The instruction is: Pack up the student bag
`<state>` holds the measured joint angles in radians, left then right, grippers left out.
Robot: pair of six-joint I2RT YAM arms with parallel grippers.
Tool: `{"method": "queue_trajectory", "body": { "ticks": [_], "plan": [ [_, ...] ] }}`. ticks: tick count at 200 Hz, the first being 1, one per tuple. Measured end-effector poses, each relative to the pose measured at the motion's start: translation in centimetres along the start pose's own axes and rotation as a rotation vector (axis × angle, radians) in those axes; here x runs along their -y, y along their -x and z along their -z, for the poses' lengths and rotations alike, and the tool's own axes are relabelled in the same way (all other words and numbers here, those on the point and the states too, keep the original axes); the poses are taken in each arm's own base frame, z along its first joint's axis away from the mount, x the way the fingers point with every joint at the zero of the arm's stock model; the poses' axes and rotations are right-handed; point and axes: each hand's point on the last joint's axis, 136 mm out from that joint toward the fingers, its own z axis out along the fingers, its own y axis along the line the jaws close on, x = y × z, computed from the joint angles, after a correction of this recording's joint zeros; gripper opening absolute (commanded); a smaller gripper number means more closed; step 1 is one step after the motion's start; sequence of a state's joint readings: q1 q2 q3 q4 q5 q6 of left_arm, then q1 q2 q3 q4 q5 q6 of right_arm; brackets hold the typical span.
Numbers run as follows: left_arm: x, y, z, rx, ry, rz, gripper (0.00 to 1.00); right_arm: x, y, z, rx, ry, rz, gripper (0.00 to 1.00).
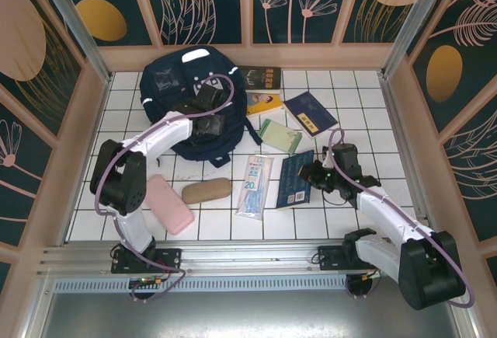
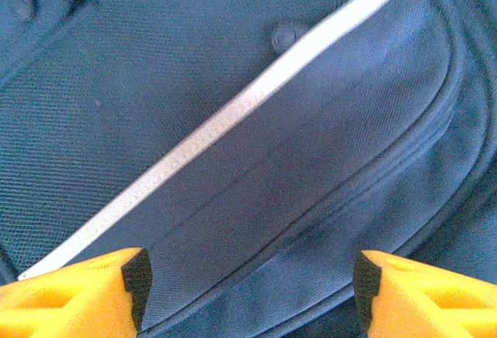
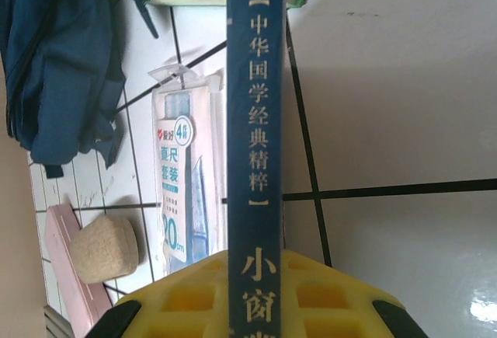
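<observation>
A pink case [image 1: 169, 204] and a tan oval case [image 1: 206, 190] lie at the near left of the white-tiled worktop [image 1: 349, 89]. Behind them the student bag [image 1: 175, 81] lies by the back wall. The left gripper [image 1: 208, 124] is over the bag's near part, jaws apart and holding nothing, with navy fabric and a white stripe [image 2: 233, 120] beneath. Toward the middle lie a ruler pack [image 1: 255, 185], a green notebook [image 1: 279, 136], a yellow book [image 1: 264, 103] and a navy book [image 1: 311, 113]. Right of the pack, the right gripper [image 1: 312, 175] is clamped on the spine of a blue book [image 1: 293, 179].
</observation>
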<state>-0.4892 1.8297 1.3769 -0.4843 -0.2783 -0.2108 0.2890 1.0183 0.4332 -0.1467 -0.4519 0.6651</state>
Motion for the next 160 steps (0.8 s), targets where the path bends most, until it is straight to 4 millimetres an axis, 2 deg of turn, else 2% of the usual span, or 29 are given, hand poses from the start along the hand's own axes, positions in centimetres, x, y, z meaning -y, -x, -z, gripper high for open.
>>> {"method": "queue_trajectory", "body": {
  "ticks": [20, 38, 75, 100, 111, 119, 122, 127, 151, 160],
  "plan": [
    [0.0, -1.5, -1.5, -0.054, 0.028, -0.071, 0.72, -0.2, -0.2, 0.0, -0.009, 0.010, 0.020, 0.00],
    [-0.2, -2.0, -2.4, -0.077, 0.049, -0.109, 0.72, -0.3, -0.3, 0.0, -0.019, 0.017, 0.034, 0.00],
    [-0.6, -1.9, -5.3, -0.113, 0.135, -0.169, 0.71, -0.3, -0.8, -0.5, -0.054, 0.032, 0.030, 0.00],
    [-0.6, -1.3, -5.9, -0.122, 0.195, -0.218, 0.66, -0.7, -1.1, -0.7, -0.069, 0.067, 0.031, 0.00],
    [-0.6, -0.8, -6.2, -0.124, 0.213, -0.236, 0.56, -0.9, -1.2, -0.7, -0.073, 0.081, 0.033, 0.00],
    [-0.5, -0.6, -6.5, -0.130, 0.219, -0.246, 0.45, -1.1, -1.3, -0.7, -0.079, 0.090, 0.033, 0.00],
    [-0.5, -0.5, -6.7, -0.132, 0.223, -0.242, 0.37, -1.1, -1.4, -0.7, -0.081, 0.093, 0.033, 0.00],
    [-0.5, -0.5, -6.9, -0.139, 0.222, -0.247, 0.29, -1.2, -1.4, -0.7, -0.082, 0.097, 0.034, 0.00],
    [-0.5, -0.6, -7.4, -0.167, 0.226, -0.263, 0.00, -1.4, -1.4, -0.6, -0.083, 0.106, 0.037, 0.00],
    [-0.6, -0.6, -7.4, -0.172, 0.219, -0.254, 0.00, -1.5, -1.3, -0.5, -0.080, 0.108, 0.040, 0.00]
  ]
}}
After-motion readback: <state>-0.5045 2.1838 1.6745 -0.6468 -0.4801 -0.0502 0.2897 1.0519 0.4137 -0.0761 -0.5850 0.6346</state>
